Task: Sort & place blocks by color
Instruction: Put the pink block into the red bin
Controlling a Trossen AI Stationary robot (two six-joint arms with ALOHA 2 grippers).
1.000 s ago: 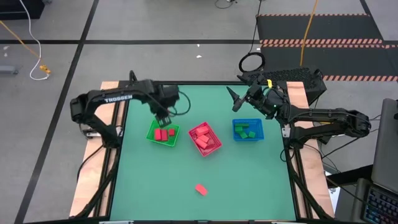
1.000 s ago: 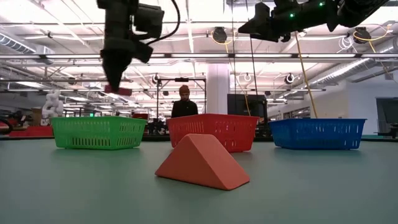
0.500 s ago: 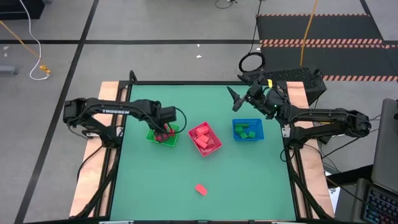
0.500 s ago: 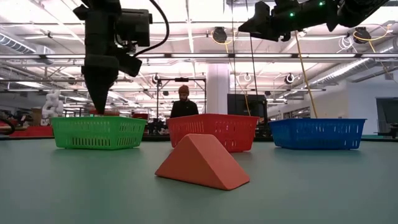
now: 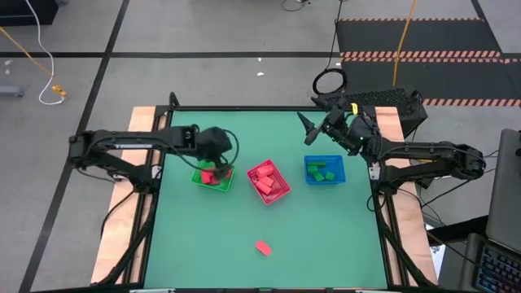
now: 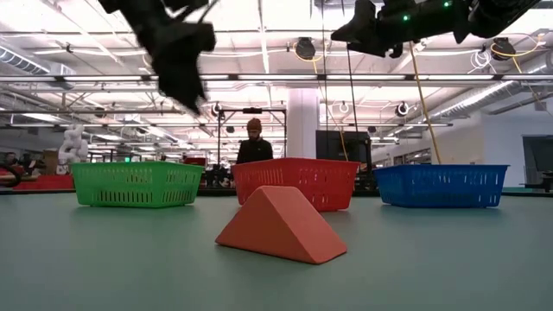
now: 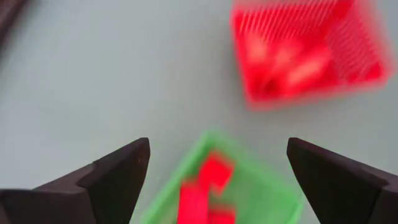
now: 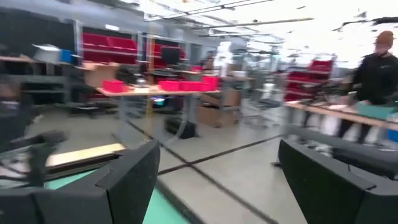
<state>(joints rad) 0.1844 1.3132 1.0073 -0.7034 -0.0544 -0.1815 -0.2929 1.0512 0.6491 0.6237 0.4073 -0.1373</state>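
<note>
- Green table (image 5: 326,236): most blocks (image 5: 213,175) sit binned in the three baskets.
- My left gripper (image 5: 218,168) spread empty over green basket (image 5: 198,178); right gripper (image 5: 309,130) open, parked behind blue basket (image 5: 324,180).
- One salmon wedge (image 5: 262,247) loose, well in front of red basket (image 5: 285,192); my guess, last piece.

three baskets: green basket (image 5: 199,177), red basket (image 5: 278,176), blue basket (image 5: 310,163). one salmon wedge block (image 5: 262,247) on table. two arms.

Red blocks (image 5: 210,174) fill two baskets, green blocks (image 5: 323,173) a third, one salmon wedge (image 5: 262,247) apart.
</note>
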